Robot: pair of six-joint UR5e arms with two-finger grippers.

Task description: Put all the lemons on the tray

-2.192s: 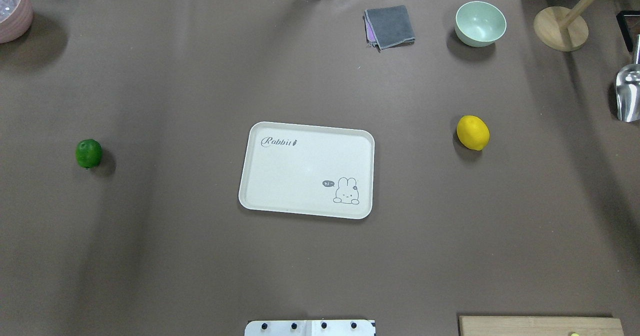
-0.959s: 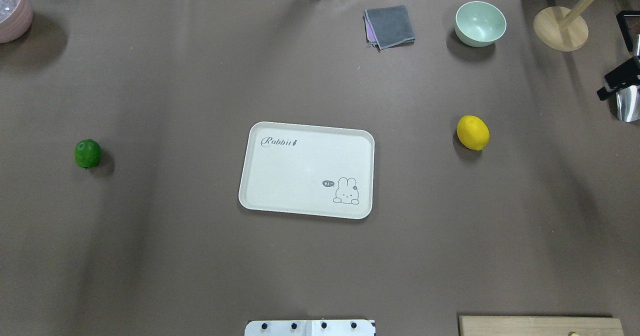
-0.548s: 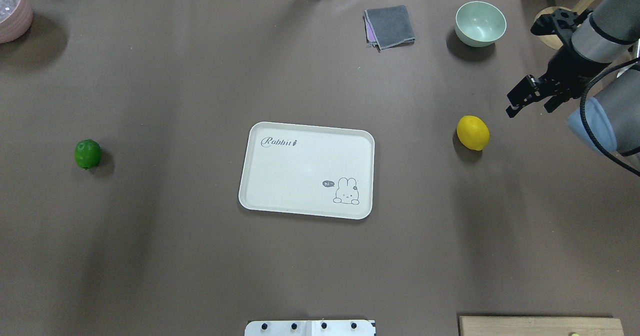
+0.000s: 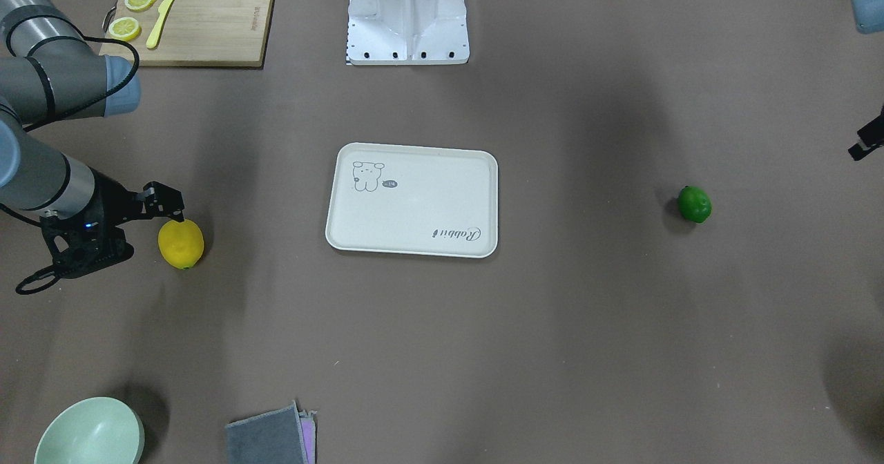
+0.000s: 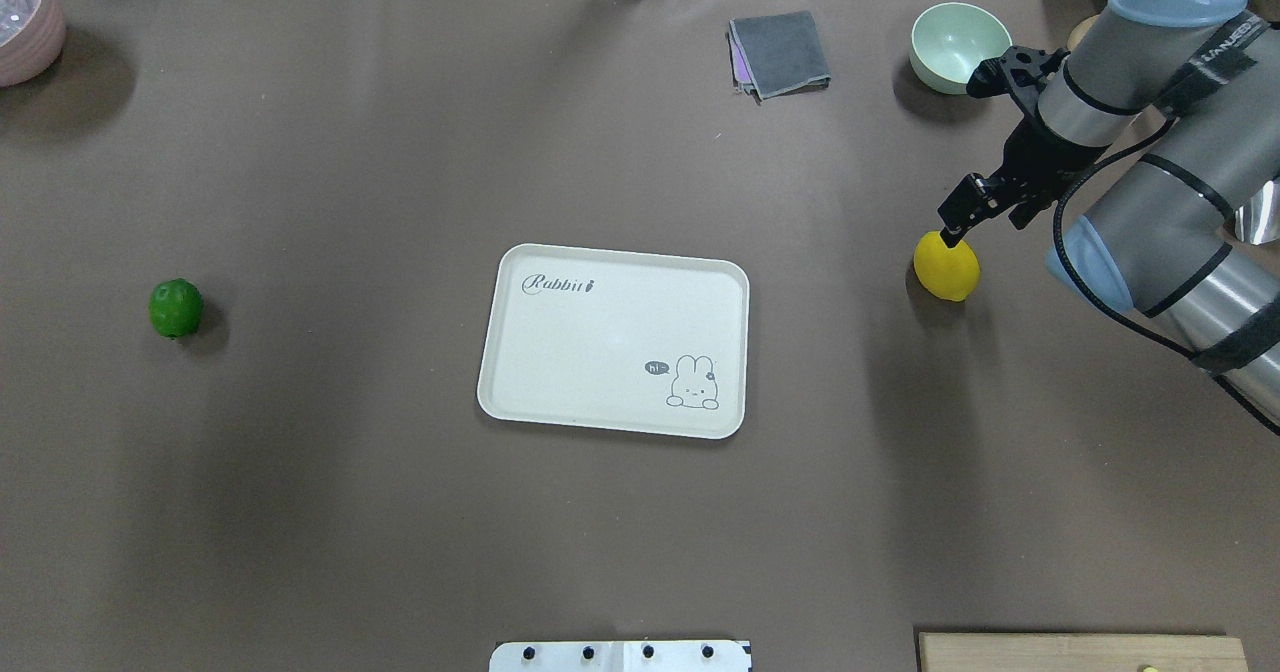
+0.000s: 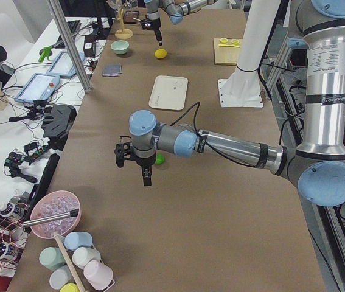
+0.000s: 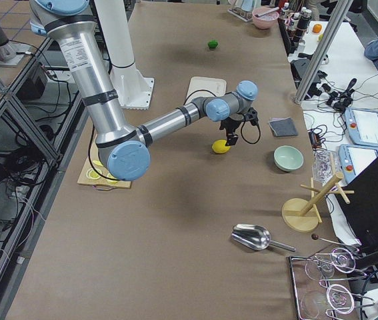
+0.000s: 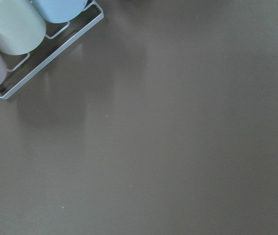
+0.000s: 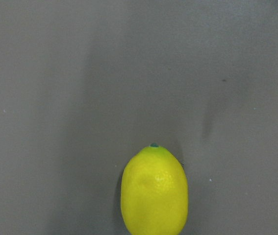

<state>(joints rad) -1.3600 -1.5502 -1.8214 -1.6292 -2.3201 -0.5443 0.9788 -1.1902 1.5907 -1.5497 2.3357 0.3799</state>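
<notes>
The yellow lemon (image 5: 946, 270) lies on the table right of the cream tray (image 5: 612, 340). It also shows in the front view (image 4: 181, 244) and low in the right wrist view (image 9: 154, 191). My right gripper (image 5: 985, 220) is open, just above and beyond the lemon, one fingertip over its far end, not gripping it. The green lemon (image 5: 176, 307) lies far left of the tray. My left gripper (image 6: 146, 180) hovers near the green lemon (image 6: 159, 159). I cannot tell if it is open. The tray holds nothing.
A pale green bowl (image 5: 960, 47) and a folded grey cloth (image 5: 780, 52) sit at the far side. A pink bowl (image 5: 25, 17) is at the far left corner. A bamboo board (image 4: 200, 22) with lemon slices lies near the robot base (image 4: 407, 15). Pastel cups (image 8: 11, 24) stand in a rack.
My right arm has come in from the right edge and moved left to the yellow lemon. Both lemons and the tray have not moved.
</notes>
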